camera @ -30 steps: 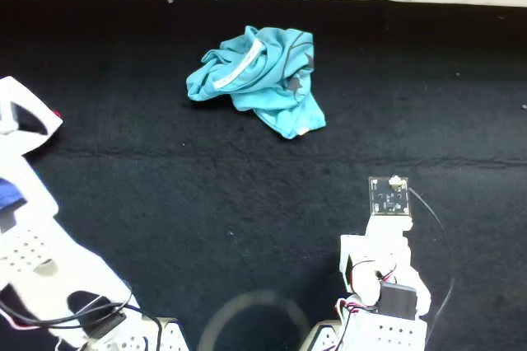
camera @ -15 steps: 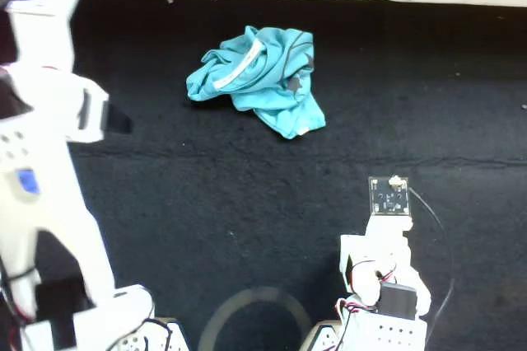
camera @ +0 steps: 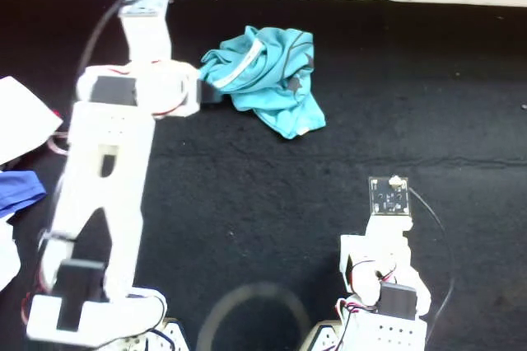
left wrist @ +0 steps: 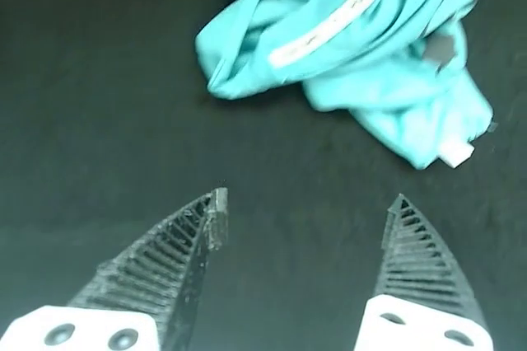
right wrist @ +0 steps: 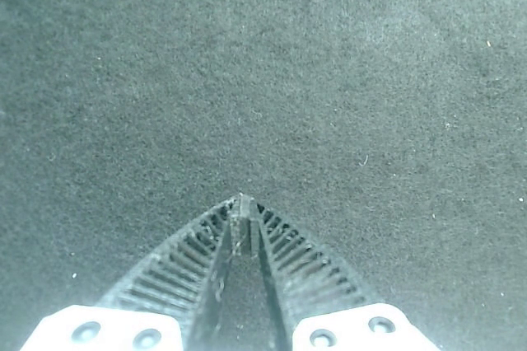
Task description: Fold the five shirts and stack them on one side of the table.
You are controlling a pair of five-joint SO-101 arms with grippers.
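At the near edge, 5 o'clock in the high view, the right arm (camera: pixel 383 269) sits parked. Right claw (right wrist: pixel 240 211) is pinched shut on nothing over bare black bench (camera: pixel 247 203). No change there across the frames.

From 7 o'clock the left arm (camera: pixel 107 170) now stretches far up the bench. Left claw (left wrist: pixel 310 197) is spread wide and empty, hanging just short of the crumpled teal shirt (camera: pixel 263 75), on the shirt's 9 o'clock side.

The change: a second ago this arm was folded low at the 9 o'clock edge. Half a second ago it was swinging up near 10 o'clock. Now it is out at the shirt. Its move uncovered a white cloth (camera: pixel 25 116) and a blue cloth (camera: pixel 18 190) at the 9 o'clock edge, likely shirts already put aside.

The teal shirt lies bunched at 12 o'clock, far side, same spot and shape as before, untouched.

Judgement: this is the approach for the pickup. No grasp yet, and this shirt's fold hasn't begun. The left claw needs to drop and close on the nearest edge.
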